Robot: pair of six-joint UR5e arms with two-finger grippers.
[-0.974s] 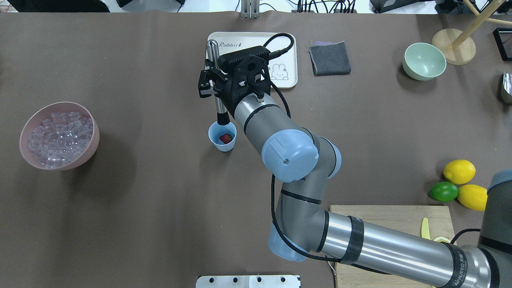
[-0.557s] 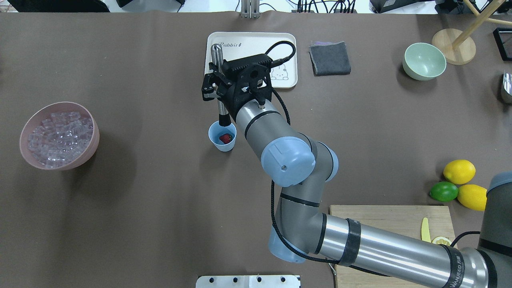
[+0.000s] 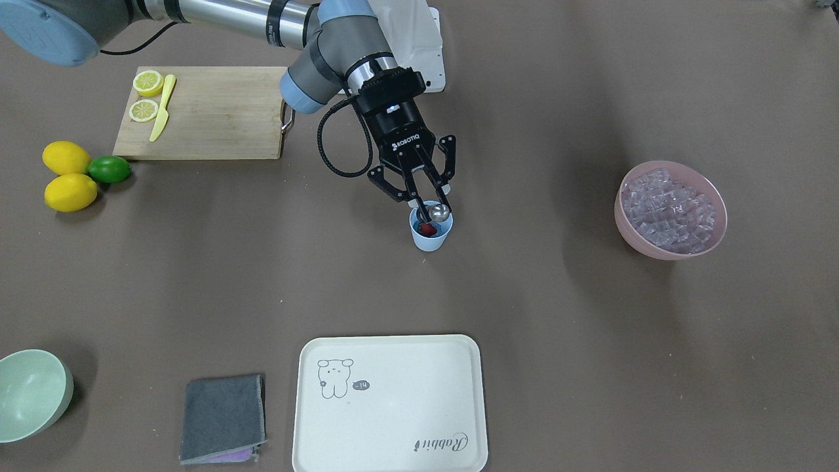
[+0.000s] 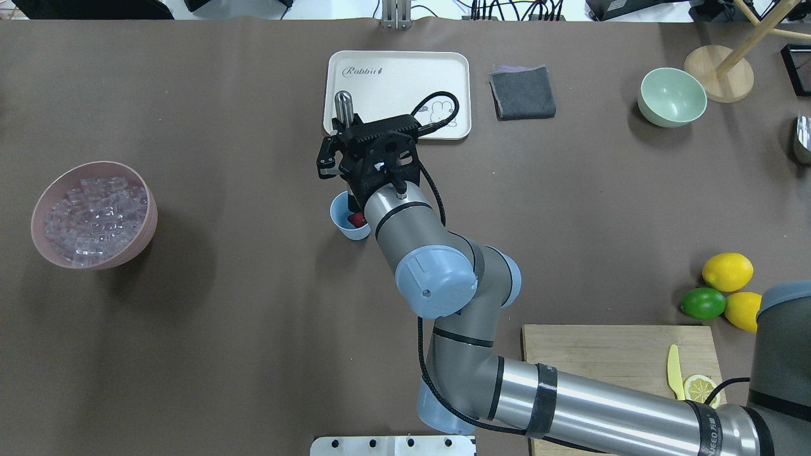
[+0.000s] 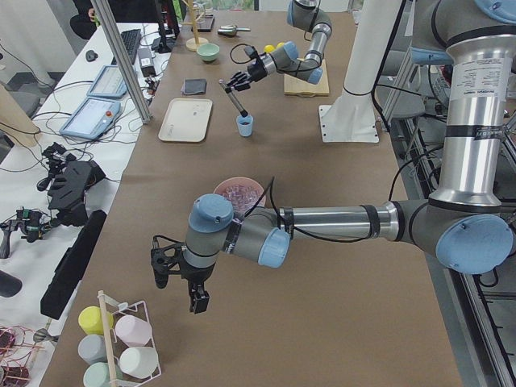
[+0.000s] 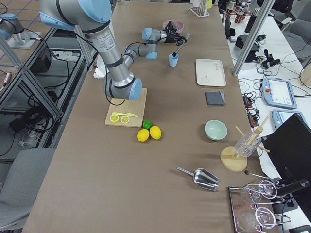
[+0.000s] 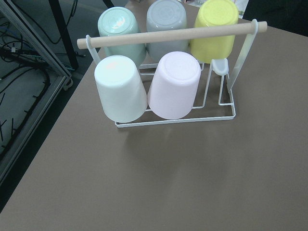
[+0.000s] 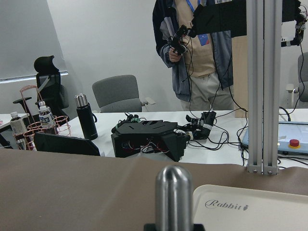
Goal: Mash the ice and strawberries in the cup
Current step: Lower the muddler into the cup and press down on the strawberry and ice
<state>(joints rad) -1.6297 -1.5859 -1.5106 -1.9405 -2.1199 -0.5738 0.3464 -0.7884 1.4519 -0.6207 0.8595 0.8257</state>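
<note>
I see the brown-covered table (image 4: pixel 190 348) filling the overhead view. In the right wrist view a cluttered white desk (image 8: pixel 106 144) stands beyond its far edge. The cream tray (image 4: pixel 399 69) lies top centre, and the pink bowl (image 4: pixel 152 221) of ice (image 4: pixel 95 215) sits at left. My right gripper (image 3: pixel 429 206) is clamped on a steel muddler (image 4: pixel 343 104), whose tip is at the mouth of the cup (image 4: pixel 339 218) mid-frame, with the strawberry (image 3: pixel 427 229) inside. The left gripper (image 5: pixel 179 289) is open and empty.

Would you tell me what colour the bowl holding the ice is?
The bowl is pink; the front-facing view shows it best.
</note>
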